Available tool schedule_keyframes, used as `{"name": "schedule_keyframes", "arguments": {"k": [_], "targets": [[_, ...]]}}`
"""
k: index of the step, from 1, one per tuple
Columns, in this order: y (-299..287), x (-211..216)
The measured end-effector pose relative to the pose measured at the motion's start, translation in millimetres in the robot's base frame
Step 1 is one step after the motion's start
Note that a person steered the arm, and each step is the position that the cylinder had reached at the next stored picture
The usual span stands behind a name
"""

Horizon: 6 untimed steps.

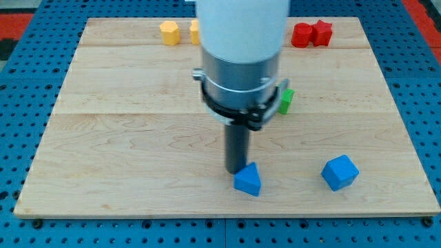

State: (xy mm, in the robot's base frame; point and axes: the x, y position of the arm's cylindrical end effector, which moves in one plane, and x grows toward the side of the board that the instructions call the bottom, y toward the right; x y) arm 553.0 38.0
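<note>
Arm: white and grey cylinder (241, 55) comes down from the view's top at centre and hides part of the board behind it.
Rod: straight dark rod (238, 148) hangs below the grey collar, upright.
My tip: my tip (237, 171) sits low on the board, just right of centre, touching or all but touching the upper left edge of the blue triangular block; I cannot tell if there is a gap.
Pincer: the arm carries none, only the rod, so there is nothing to report as apart or together.
Blue triangular block: blue triangular block (249, 180) lies near the view's bottom, directly at my tip, on its lower right.
Blue cube: blue cube (340, 172) lies to the view's right of the triangular one, well apart from it and from my tip, turned corner-on.
Green block: green block (286, 100) shows just right of the grey collar, partly hidden by it; shape not clear.
Yellow blocks: yellow hexagonal block (169, 32) near the view's top left; a second yellow block (195, 31) just right of it, mostly hidden by the arm.
Red blocks: red block (301, 34) and red star block (322, 32) touch each other at the view's top right.
Surface: pale wooden board (110, 138) on a blue pegboard (21, 83).
</note>
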Motion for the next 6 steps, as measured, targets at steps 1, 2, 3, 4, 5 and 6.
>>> {"name": "schedule_keyframes", "arguments": {"k": [1, 2, 3, 4, 5, 6], "targets": [[-61.9, 25.2], [-80.1, 55.4], [0.2, 57.5], [52.1, 33.0], [39.7, 31.9], [-53.9, 31.8]]}}
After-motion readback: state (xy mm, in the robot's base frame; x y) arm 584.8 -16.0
